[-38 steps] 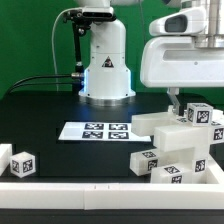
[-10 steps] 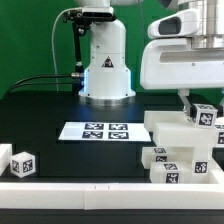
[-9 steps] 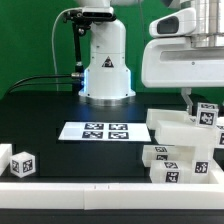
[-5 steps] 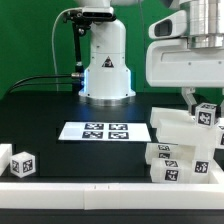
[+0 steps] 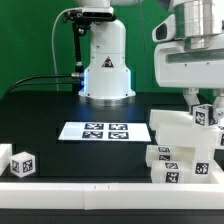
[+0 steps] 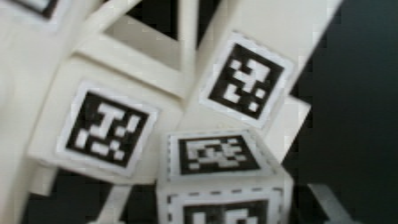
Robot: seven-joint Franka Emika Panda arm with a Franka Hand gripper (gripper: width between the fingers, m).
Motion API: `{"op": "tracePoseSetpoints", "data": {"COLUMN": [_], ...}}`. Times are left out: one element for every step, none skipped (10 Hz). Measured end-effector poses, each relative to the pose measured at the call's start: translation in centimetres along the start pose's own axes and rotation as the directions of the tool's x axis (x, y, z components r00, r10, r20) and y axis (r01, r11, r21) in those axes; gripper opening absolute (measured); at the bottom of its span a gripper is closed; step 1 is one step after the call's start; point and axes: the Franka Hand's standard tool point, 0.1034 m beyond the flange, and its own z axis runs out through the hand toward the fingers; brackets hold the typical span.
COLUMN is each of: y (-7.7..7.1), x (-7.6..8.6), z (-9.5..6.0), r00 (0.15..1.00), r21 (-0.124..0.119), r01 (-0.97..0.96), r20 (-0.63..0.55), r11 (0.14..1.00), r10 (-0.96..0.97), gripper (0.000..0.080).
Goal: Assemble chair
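Note:
The chair parts [image 5: 183, 142] are chunky white tagged blocks stacked at the exterior view's right, with a tagged end block [image 5: 206, 114] on top. My gripper [image 5: 192, 98] hangs just above that stack, its fingers reaching down beside the top block. In the wrist view the chair parts [image 6: 169, 110] fill the picture with several tags. My gripper [image 6: 217, 206] is closed on the top block. One finger [image 6: 118, 198] stands on each side of a tagged block [image 6: 217, 155].
The marker board [image 5: 95, 130] lies flat in the middle of the black table. A small white tagged cube [image 5: 22, 163] and another white piece [image 5: 3, 157] sit at the exterior view's left. The robot base [image 5: 105, 72] stands behind. A white rail [image 5: 90, 196] runs along the front.
The chair stack slid toward the exterior view's right early on and now rests. Over the last second my gripper has turned almost in place above it.

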Motion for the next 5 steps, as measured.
{"op": "tracePoseSetpoints", "data": {"y": [-0.02,-0.16,-0.36,-0.39,-0.37], "x": [0.02,0.26,0.46,0.34,0.32], "z": [0.02,0.02,0.00,0.00,0.03], "r00": [0.997,0.993,0.993,0.992,0.993], "r21": [0.003,0.013,0.025,0.025,0.025], "r01": [-0.083,-0.117,-0.121,-0.126,-0.117], "r20": [-0.001,-0.005,-0.009,-0.006,-0.006], "r11": [0.997,0.993,0.992,0.992,0.993], "r10": [0.083,0.117,0.121,0.127,0.117], "gripper": [0.0282,0.0282,0.0282,0.0282,0.0282]}}
